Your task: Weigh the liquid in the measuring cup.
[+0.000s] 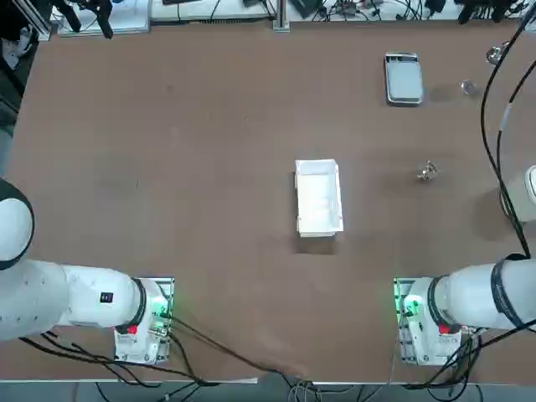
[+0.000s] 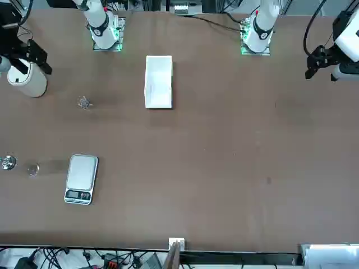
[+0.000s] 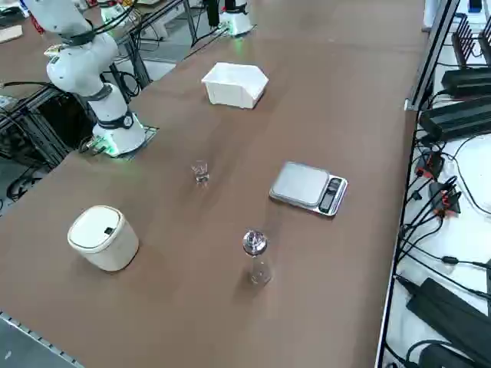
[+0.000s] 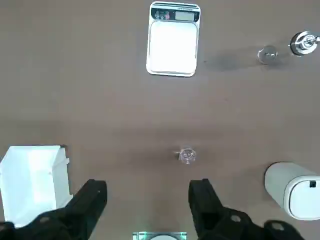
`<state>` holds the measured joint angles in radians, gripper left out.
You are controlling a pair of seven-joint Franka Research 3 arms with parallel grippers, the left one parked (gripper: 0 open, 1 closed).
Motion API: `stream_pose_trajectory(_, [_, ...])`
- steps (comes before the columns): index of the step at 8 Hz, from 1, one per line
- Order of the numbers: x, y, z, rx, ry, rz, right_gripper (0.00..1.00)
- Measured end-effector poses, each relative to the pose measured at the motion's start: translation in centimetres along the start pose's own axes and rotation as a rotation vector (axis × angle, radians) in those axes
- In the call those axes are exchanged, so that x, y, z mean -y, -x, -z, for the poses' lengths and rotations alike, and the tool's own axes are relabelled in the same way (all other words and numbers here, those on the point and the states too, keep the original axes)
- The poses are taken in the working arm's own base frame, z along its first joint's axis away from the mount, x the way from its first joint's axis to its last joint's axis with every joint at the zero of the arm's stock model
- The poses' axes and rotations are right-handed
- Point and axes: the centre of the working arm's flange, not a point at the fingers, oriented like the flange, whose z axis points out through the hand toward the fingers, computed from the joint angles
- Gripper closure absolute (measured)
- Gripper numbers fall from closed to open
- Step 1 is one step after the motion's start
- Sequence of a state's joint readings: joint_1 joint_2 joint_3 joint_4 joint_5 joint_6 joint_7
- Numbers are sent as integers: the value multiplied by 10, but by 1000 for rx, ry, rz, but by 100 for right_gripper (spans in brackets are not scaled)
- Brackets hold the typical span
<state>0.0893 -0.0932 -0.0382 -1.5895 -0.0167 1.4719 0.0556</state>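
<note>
- Our right end effector (image 4: 147, 200) hangs high over the counter (image 1: 167, 167) with its fingers spread wide and nothing between them. We reckon that's a ready pose, so it can drop straight over something small.
- The measuring cup (image 4: 186, 155) is the closest thing to it. It stands upright on the bare counter just ahead of the open fingers, nearer one fingertip than the other, untouched.
- Taking the measuring cup as our landmark, the white tray (image 4: 32, 182) sits well off to one side and a white lidded canister (image 4: 292, 190) to the other.
- The scale (image 4: 173, 42) lies well beyond the measuring cup, pan empty, so nothing's been weighed yet. Free-standing like that, it leaves room for a clean set-down.
- A clear shaker with a metal top sits near the scale.
</note>
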Motion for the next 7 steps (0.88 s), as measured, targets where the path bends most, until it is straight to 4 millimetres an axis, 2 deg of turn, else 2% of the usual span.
stream_pose_trajectory(3, [2, -1, -1, 1, 0, 3, 0])
stream_pose_trajectory(4, [8, -3, -6, 12, 8, -4, 0])
stream_pose_trajectory(5, [23, -8, -20, 33, 36, -48, 0])
stream_pose_trajectory(6, [47, -15, -42, 49, 71, -123, 0])
stream_pose_trajectory(7, [74, -21, -73, 53, 119, -190, 0])
